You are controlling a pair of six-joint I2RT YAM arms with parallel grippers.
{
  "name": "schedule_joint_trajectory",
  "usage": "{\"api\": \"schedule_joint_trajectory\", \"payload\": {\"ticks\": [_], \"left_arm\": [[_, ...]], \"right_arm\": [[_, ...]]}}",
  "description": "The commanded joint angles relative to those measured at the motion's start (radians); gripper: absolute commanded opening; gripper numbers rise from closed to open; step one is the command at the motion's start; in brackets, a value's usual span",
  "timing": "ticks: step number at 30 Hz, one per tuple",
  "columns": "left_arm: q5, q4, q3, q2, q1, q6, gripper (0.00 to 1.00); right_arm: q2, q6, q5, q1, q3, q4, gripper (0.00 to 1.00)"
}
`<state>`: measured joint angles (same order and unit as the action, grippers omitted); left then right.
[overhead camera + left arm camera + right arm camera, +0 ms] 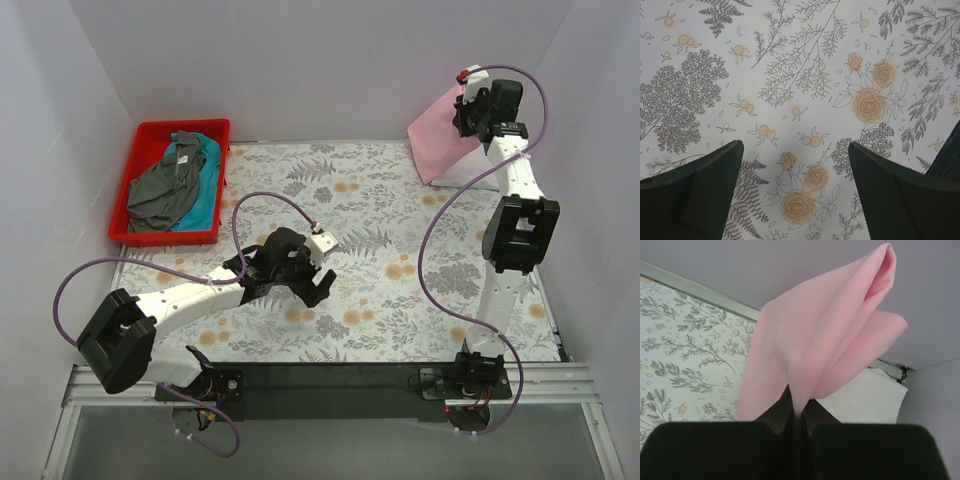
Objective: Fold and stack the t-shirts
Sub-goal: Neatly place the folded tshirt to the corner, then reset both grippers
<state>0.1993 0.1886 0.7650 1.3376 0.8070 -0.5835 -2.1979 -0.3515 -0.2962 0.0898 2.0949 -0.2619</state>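
My right gripper [466, 112] is raised at the far right corner and is shut on the light pink t-shirt [438, 140], which hangs folded from it. In the right wrist view the pink shirt [815, 350] is pinched between the closed fingers [785, 412]. Under it lies a white t-shirt [865, 400], seen in the top view [475, 178] as a white edge below the pink one. A dark grey t-shirt [165, 185] and a teal t-shirt [203, 195] lie crumpled in the red bin [150, 135]. My left gripper [305, 285] is open and empty above the tablecloth's middle [795, 160].
The floral tablecloth [380, 200] covers the table. The red bin stands at the far left corner. White walls close in the back and both sides. Purple cables loop beside both arms.
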Motion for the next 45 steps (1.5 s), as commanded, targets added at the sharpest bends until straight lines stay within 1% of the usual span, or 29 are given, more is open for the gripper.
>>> {"api": "schedule_joint_trajectory", "payload": {"ticks": [1,6,14,19,21,22,27,28,29,30,31,33,35,36,39,40,41,42,43,44,45], "left_arm": [[0.015,0.015,0.016,-0.008,-0.003,0.011,0.86],[0.017,0.029,0.03,0.011,-0.003,0.008,0.86],[0.057,0.068,0.069,0.041,-0.003,-0.027,0.87],[0.069,0.095,0.109,0.063,-0.003,-0.039,0.87],[0.072,0.104,0.115,0.071,-0.003,-0.039,0.88],[0.075,0.107,0.12,0.072,-0.003,-0.039,0.91],[0.081,0.115,0.132,0.092,-0.003,-0.041,0.91],[0.084,0.117,0.135,0.095,-0.005,-0.045,0.92],[0.086,0.118,0.145,0.098,-0.003,-0.049,0.92],[0.086,0.121,0.151,0.1,-0.003,-0.049,0.92],[0.084,0.127,0.157,0.1,-0.003,-0.058,0.92],[0.091,0.138,0.178,0.098,-0.006,-0.065,0.92],[0.101,0.149,0.192,0.091,-0.018,-0.084,0.92],[0.12,0.155,0.206,0.087,-0.026,-0.09,0.92],[0.153,0.164,0.224,0.063,-0.066,-0.134,0.92],[0.191,0.167,0.238,0.057,-0.083,-0.148,0.93],[0.209,0.17,0.244,0.042,-0.116,-0.163,0.93],[0.227,0.173,0.253,0.037,-0.138,-0.205,0.93],[0.274,0.184,0.273,0.031,-0.161,-0.22,0.93],[0.296,0.19,0.284,0.028,-0.205,-0.234,0.93],[0.305,0.201,0.301,0.025,-0.225,-0.251,0.93]], "right_arm": [[0.02,-0.038,-0.008,0.021,0.043,0.02,0.01],[-0.019,-0.105,-0.003,0.051,0.065,0.02,0.01],[-0.114,-0.227,-0.009,0.102,0.117,0.036,0.01],[-0.155,-0.302,-0.006,0.126,0.097,0.088,0.01],[-0.171,-0.328,-0.003,0.139,0.088,0.121,0.01],[-0.177,-0.336,0.0,0.142,0.085,0.13,0.01],[-0.212,-0.402,0.006,0.16,0.074,0.182,0.01],[-0.217,-0.406,0.009,0.162,0.068,0.193,0.04],[-0.22,-0.409,0.031,0.162,0.056,0.208,0.12],[-0.22,-0.397,0.04,0.162,0.054,0.232,0.33],[-0.218,-0.389,0.048,0.162,0.053,0.245,0.45],[-0.206,-0.37,0.068,0.162,0.057,0.28,0.58],[-0.182,-0.362,0.072,0.16,0.062,0.283,0.65],[-0.168,-0.351,0.078,0.162,0.059,0.285,0.72],[-0.094,-0.324,0.081,0.162,0.03,0.282,0.75],[-0.067,-0.299,0.075,0.16,-0.008,0.279,0.75],[-0.006,-0.279,0.056,0.159,-0.028,0.273,0.76],[0.025,-0.262,0.042,0.157,-0.045,0.233,0.78],[0.056,-0.25,0.029,0.154,-0.07,0.204,0.78],[0.116,-0.213,0.022,0.148,-0.078,0.173,0.79],[0.147,-0.19,-0.006,0.146,-0.087,0.108,0.8]]}}
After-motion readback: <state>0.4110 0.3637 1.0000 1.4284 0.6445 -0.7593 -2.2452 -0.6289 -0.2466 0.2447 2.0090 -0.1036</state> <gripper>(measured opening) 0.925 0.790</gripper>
